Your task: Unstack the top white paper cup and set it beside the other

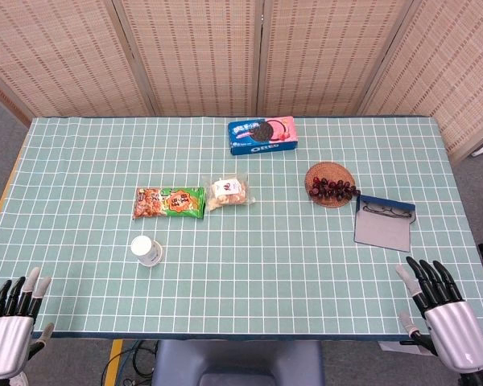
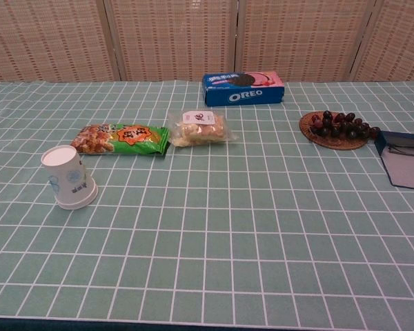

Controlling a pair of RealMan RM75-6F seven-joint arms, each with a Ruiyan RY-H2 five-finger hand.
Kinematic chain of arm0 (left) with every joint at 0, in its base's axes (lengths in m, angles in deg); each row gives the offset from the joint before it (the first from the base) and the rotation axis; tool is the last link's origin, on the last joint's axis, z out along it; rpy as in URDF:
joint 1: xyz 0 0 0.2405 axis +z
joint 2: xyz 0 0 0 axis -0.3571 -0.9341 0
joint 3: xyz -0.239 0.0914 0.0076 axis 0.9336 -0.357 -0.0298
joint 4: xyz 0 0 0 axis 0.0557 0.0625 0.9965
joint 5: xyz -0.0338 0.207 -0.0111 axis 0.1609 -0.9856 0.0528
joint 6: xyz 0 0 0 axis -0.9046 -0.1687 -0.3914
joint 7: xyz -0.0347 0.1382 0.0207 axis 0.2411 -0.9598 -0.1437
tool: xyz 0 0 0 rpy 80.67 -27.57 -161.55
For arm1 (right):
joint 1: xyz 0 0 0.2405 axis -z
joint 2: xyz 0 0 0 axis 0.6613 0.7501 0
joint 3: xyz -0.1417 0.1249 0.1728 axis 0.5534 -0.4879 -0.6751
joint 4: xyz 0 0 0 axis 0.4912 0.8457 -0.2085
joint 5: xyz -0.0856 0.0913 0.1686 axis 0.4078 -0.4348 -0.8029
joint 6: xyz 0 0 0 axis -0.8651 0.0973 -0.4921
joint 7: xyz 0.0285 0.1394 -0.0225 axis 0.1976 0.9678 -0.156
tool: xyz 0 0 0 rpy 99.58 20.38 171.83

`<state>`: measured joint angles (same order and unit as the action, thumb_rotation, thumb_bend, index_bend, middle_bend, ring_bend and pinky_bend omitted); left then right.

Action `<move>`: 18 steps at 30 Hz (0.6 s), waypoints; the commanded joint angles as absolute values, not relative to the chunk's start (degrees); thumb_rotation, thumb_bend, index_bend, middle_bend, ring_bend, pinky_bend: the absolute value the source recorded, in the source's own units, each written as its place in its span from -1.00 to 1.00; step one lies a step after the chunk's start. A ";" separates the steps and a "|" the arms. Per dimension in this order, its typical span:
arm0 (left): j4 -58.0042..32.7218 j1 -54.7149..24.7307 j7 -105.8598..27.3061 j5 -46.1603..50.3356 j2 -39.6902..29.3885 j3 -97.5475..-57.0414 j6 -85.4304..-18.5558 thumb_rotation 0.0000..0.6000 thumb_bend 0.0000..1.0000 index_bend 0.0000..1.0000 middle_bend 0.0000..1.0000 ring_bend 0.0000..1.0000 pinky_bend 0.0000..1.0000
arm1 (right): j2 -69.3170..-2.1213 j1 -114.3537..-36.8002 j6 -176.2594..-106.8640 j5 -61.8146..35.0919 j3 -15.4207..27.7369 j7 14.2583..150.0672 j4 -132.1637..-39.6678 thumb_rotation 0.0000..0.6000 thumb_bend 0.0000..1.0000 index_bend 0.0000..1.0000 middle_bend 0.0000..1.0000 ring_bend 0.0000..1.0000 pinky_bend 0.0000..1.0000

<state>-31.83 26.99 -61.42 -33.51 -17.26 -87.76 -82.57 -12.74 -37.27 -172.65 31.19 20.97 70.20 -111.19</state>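
Note:
A stack of white paper cups (image 1: 146, 250) stands upside down on the left part of the table; in the chest view the white paper cups (image 2: 68, 177) show a faint blue print on the side. My left hand (image 1: 12, 320) sits at the table's near left edge, fingers spread, holding nothing, well below and left of the cups. My right hand (image 1: 443, 310) hovers at the near right edge, fingers apart and empty, far from the cups. Neither hand shows in the chest view.
Behind the cups lie a green snack bag (image 1: 169, 202) and a clear packet of snacks (image 1: 228, 193). An Oreo box (image 1: 262, 134) sits at the back. A woven plate with grapes (image 1: 331, 186) and a blue-grey case with glasses (image 1: 384, 222) lie on the right.

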 commanded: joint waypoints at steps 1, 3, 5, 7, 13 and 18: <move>-32.00 26.88 -61.23 -33.35 -17.31 -87.69 -82.45 1.00 -0.41 -0.87 -1.00 -1.00 -1.00 | -12.63 -37.23 -172.65 31.00 20.94 70.22 -111.23 1.00 -0.32 -0.89 -1.00 -1.00 -1.00; -32.11 26.82 -60.94 -33.52 -17.42 -87.74 -82.51 1.00 -0.41 -0.87 -1.00 -1.00 -1.00 | -12.59 -37.14 -172.66 30.75 20.92 70.21 -111.30 1.00 -0.32 -0.89 -1.00 -1.00 -1.00; -32.13 26.74 -60.60 -33.93 -17.54 -87.88 -82.62 1.00 -0.41 -0.87 -1.00 -1.00 -1.00 | -12.58 -37.01 -172.78 30.71 20.95 70.12 -111.32 1.00 -0.32 -0.89 -1.00 -1.00 -1.00; -32.07 26.57 -60.36 -34.10 -17.60 -87.92 -82.48 1.00 -0.41 -0.86 -1.00 -1.00 -1.00 | -12.58 -36.82 -173.01 30.76 21.02 70.08 -111.32 1.00 -0.32 -0.89 -1.00 -1.00 -1.00; -32.18 25.68 -60.34 -34.20 -17.67 -87.75 -81.43 1.00 -0.41 -0.81 -1.00 -1.00 -1.00 | -12.58 -36.35 -173.55 30.11 20.88 70.31 -111.10 1.00 -0.32 -0.89 -1.00 -1.00 -1.00; -33.22 25.22 -59.57 -32.87 -18.01 -87.32 -80.48 1.00 -0.41 -0.80 -1.00 -1.00 -1.00 | -12.42 -36.52 -174.31 30.58 20.52 71.54 -111.11 1.00 -0.32 -0.89 -1.00 -1.00 -1.00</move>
<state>-32.85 25.38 -59.99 -33.03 -17.84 -87.49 -80.59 -12.45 -36.45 -174.22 30.47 20.61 71.43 -111.13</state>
